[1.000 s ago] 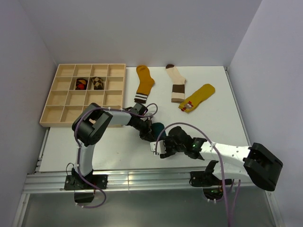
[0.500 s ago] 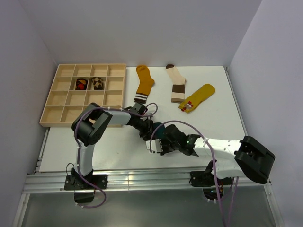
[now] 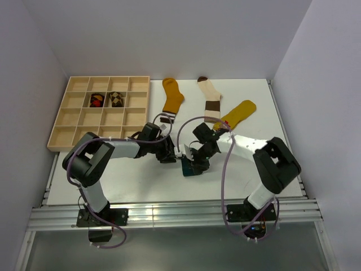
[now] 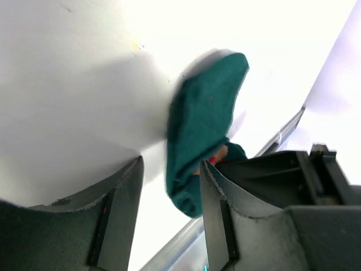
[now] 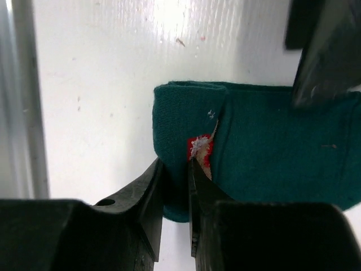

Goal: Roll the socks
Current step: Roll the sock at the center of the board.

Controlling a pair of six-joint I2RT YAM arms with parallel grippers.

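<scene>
A folded teal sock [image 5: 271, 147] lies on the white table just in front of centre. My right gripper [image 5: 176, 186] is shut on its folded edge, beside a small red mark [image 5: 197, 148]; in the top view that gripper [image 3: 193, 164] reaches down from the right onto the teal sock [image 3: 187, 167]. My left gripper [image 4: 169, 186] is open, and the teal sock [image 4: 203, 124] hangs just beyond its fingers, close to the right one. In the top view the left gripper [image 3: 171, 154] sits just left of the sock. A mustard sock [image 3: 171, 100], a cream sock [image 3: 210, 99] and a yellow sock [image 3: 237, 116] lie flat at the back.
A wooden compartment tray [image 3: 73, 121] stands at the back left with two rolled patterned socks [image 3: 97, 100] [image 3: 115, 99] in its second row. The table's metal front rail [image 3: 169, 212] runs in front of the teal sock. Both arms crowd the table's middle.
My left gripper has opened, let go of the teal sock and drawn back left. My right gripper has turned and shut on the sock.
</scene>
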